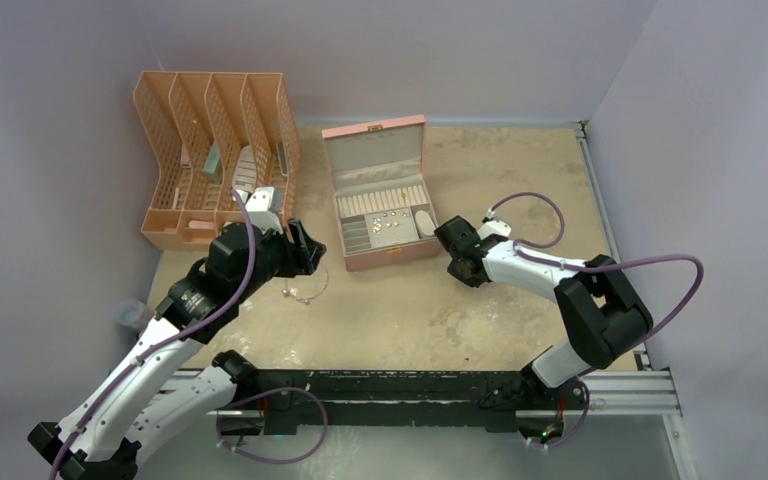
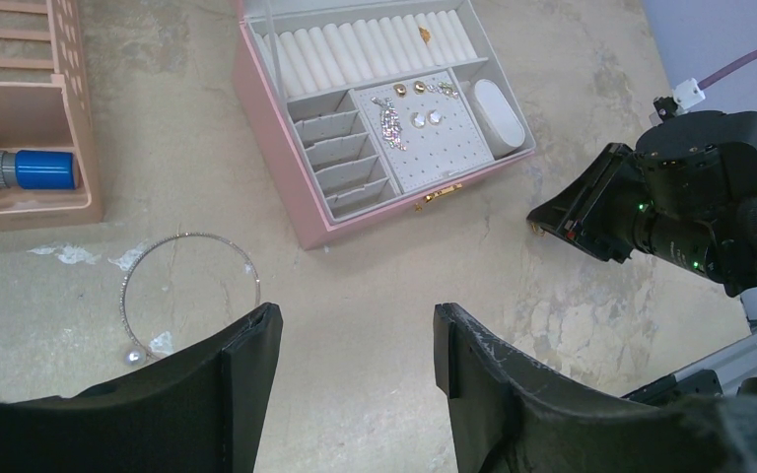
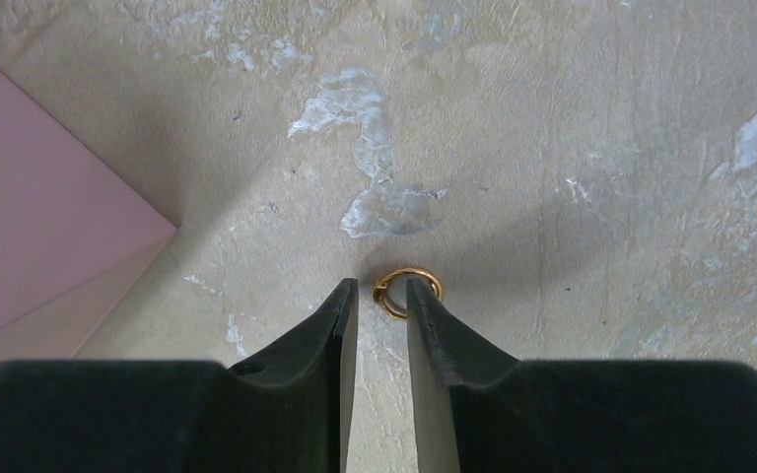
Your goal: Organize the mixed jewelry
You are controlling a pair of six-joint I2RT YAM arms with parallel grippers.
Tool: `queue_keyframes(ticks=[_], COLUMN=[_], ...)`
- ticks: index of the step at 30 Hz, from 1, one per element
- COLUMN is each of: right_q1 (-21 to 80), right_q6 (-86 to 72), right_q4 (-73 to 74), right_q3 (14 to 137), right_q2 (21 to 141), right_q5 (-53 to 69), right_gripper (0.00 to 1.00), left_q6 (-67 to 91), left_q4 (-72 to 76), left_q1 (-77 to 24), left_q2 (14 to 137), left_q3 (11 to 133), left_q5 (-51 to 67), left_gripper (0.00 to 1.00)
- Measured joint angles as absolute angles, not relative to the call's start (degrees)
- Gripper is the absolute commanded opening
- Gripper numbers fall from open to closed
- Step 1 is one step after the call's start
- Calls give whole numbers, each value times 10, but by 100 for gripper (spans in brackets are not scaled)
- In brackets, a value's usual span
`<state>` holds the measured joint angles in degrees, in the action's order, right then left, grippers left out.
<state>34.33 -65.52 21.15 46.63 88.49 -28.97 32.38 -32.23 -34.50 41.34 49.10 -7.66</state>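
Note:
A thin silver loop (image 1: 307,291) with a small charm lies on the table left of the open pink jewelry box (image 1: 391,258). In the left wrist view the loop (image 2: 189,235) lies just beyond my left finger. My left gripper (image 2: 357,325) is open and empty above bare table, also seen from above (image 1: 305,250). My right gripper (image 3: 381,286) is low over the table right of the box (image 3: 30,197), jaws a narrow gap apart. A small gold ring (image 3: 409,271) lies at their tips, its left edge in the gap, its right part under the right finger. Small earrings (image 2: 419,103) sit in the box.
An orange file organizer (image 1: 215,150) stands at the back left, with a blue-capped marker (image 2: 30,169) in one slot. My right arm (image 2: 690,197) shows at the right of the left wrist view. A black rail (image 1: 410,385) runs along the near edge.

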Motion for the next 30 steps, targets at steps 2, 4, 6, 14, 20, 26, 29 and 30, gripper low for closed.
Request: queue_keyframes(ticks=[2,4,6,14,20,26,29,30], right_q1=[343,343,343,343,343,343,343,343], right_q6=[-656,-656,-656,-649,-645,-644,-641,-637], right_q4=[211,209,208,197,191,185,171,163], right_q3=[466,465,464,467,468,464,449,444], right_q2=[885,885,886,895,898,886,837,812], right_q5=[-289,-289,-289,-293,-294,-286,-272,-263], right_gripper=[25,24,23,12,0,0,0,0], left_q6=[324,324,324,324,324,324,325,326], left_q4=[-322,-322,-322,-322,-322,-322,-319,-316], left_q1=[-345,-345,-345,-345,-345,-345,-345,-345], left_q2=[413,413,413,413,415,423,425,425], left_q3=[491,491,490,490,490,489,488,488], left_q5=[-77,-77,-77,-77,-77,-76,-72,-67], left_gripper=[57,57,58,57,57,57,58,58])
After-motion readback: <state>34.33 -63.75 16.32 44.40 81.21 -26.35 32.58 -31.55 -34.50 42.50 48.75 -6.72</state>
